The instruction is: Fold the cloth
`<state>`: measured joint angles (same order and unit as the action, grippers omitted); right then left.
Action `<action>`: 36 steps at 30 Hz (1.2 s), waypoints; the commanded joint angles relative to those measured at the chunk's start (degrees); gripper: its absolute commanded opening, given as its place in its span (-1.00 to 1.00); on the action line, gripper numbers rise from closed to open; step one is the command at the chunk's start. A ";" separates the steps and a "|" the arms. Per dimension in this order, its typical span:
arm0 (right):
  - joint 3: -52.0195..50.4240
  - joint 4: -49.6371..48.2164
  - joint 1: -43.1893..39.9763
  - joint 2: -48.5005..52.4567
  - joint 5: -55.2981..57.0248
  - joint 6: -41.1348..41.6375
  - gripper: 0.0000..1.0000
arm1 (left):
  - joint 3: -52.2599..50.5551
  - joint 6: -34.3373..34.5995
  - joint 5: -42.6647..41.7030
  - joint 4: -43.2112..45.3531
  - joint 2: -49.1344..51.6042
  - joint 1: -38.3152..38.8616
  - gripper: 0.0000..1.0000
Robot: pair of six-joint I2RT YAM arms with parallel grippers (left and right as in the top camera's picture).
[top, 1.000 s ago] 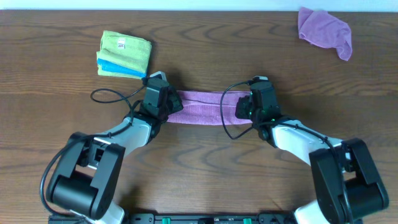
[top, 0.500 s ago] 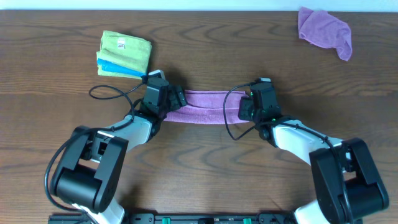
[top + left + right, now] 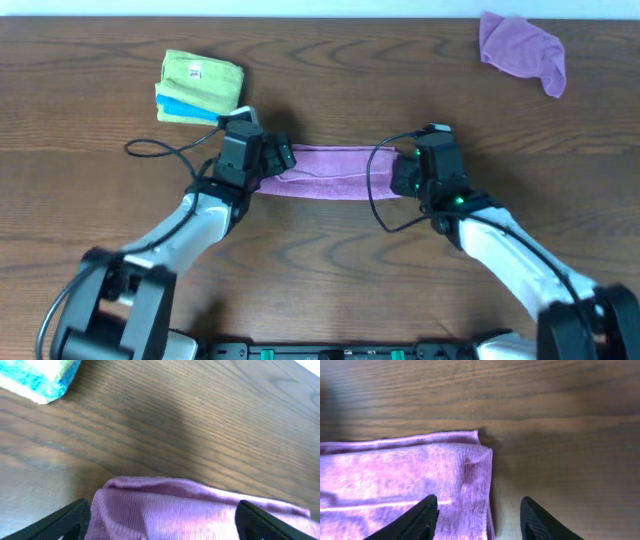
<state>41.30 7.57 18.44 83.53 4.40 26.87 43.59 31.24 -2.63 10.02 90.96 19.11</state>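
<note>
Right tool [image 3: 402, 175] shifted outward, one flat cloth [image 3: 330, 172]

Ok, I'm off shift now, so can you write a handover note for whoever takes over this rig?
Left tool: open, over the left end of the cloth.
Right tool: open, over its right end.
The cloth lies on the table as a long strip, apparently already folded lengthwise.
Left to do: probably regrasp the ends and fold it across.
The folded stack and the crumpled cloth sit farther back, clear of both arms.
</note>
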 commanded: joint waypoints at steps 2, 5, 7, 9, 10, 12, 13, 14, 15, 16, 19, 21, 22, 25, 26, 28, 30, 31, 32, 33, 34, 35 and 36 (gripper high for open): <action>0.33 4.50 -0.37 -4.85 -1.75 5.57 0.10 | 0.09 1.62 -4.15 -2.29 -3.32 -0.39 0.57; 0.33 9.16 -0.35 -7.34 -4.46 10.08 0.12 | 0.09 5.60 -7.06 -3.65 -3.10 -0.33 0.14; 0.33 11.61 -0.35 -8.02 -5.86 12.63 0.13 | 0.09 6.69 -7.13 -3.74 -2.95 -0.33 -0.09; 0.33 14.69 -0.35 -8.02 -7.06 15.72 0.15 | 0.09 6.71 -7.08 -3.41 -2.49 -0.33 -0.29; 0.31 16.00 -0.37 -7.98 -7.58 16.76 0.17 | 0.09 6.78 -7.08 -3.39 -1.97 -0.33 -0.35; 0.24 17.97 -0.35 -7.87 -8.39 17.94 0.19 | 0.09 7.23 -7.08 -3.37 -0.63 -0.33 -0.52; 0.15 18.75 -0.35 -7.82 -8.37 18.47 0.21 | 0.09 7.65 -7.06 -3.34 0.28 -0.33 -0.55; 0.02 19.12 -0.35 -7.69 -8.35 19.23 0.23 | 0.09 8.07 -7.04 -3.10 1.46 -0.35 -0.58; -0.17 19.10 -0.35 -7.58 -8.37 19.43 0.26 | 0.09 8.22 -7.06 -2.78 2.51 -0.33 -0.59; -0.35 18.99 -0.35 -7.34 -8.55 19.52 0.28 | 0.09 8.24 -7.10 -2.23 3.87 -0.33 -0.60; -0.48 18.14 -0.35 -6.45 -8.55 19.85 0.35 | 0.09 8.24 -7.37 -1.55 6.23 -0.35 -0.64; -0.50 16.83 -0.35 -5.64 -8.63 19.82 0.40 | 0.09 8.20 -7.30 -1.57 6.95 -0.35 -0.65; -0.50 16.00 -0.35 -5.14 -8.87 19.82 0.41 | 0.09 8.15 -7.28 -1.62 7.21 -0.33 -0.65; -0.55 13.27 -0.35 -2.64 -10.49 19.85 0.43 | 0.09 8.11 -6.32 -2.43 7.32 -0.33 -0.65; -0.55 12.35 -0.35 -1.25 -10.93 19.98 0.43 | 0.09 7.65 -5.92 -2.78 7.32 -0.35 -0.65; -0.55 11.80 -0.35 0.85 -10.91 21.22 0.43 | 0.09 7.08 -5.73 -3.30 7.32 -0.35 -0.66; -0.55 10.91 -0.35 2.75 -11.39 21.35 0.43 | 0.09 6.62 -5.68 -4.04 7.32 -0.35 -0.67; -0.55 10.51 -0.35 3.50 -11.65 21.38 0.43 | 0.09 6.27 -5.62 -4.31 7.32 -0.35 -0.67; -0.55 10.32 -0.35 4.09 -11.80 21.62 0.42 | 0.09 6.03 -5.27 -4.74 7.32 -0.35 -0.67; -0.55 10.14 -0.35 4.55 -11.76 21.81 0.42 | 0.09 6.03 -4.72 -5.25 7.32 -0.35 -0.67; -0.55 9.92 -0.35 4.76 -11.74 21.79 0.41 | 0.09 6.01 -4.48 -5.60 7.32 -0.35 -0.67; -0.55 9.46 -0.35 5.05 -11.61 21.79 0.41 | 0.09 6.01 -4.46 -5.88 7.32 -0.35 -0.67; -0.55 8.87 -0.35 5.29 -11.43 21.79 0.41 | 0.09 6.01 -4.46 -6.01 7.32 -0.35 -0.67</action>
<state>41.12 17.21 18.44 88.20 -6.83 47.62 43.59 38.54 -8.43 4.43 97.86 19.11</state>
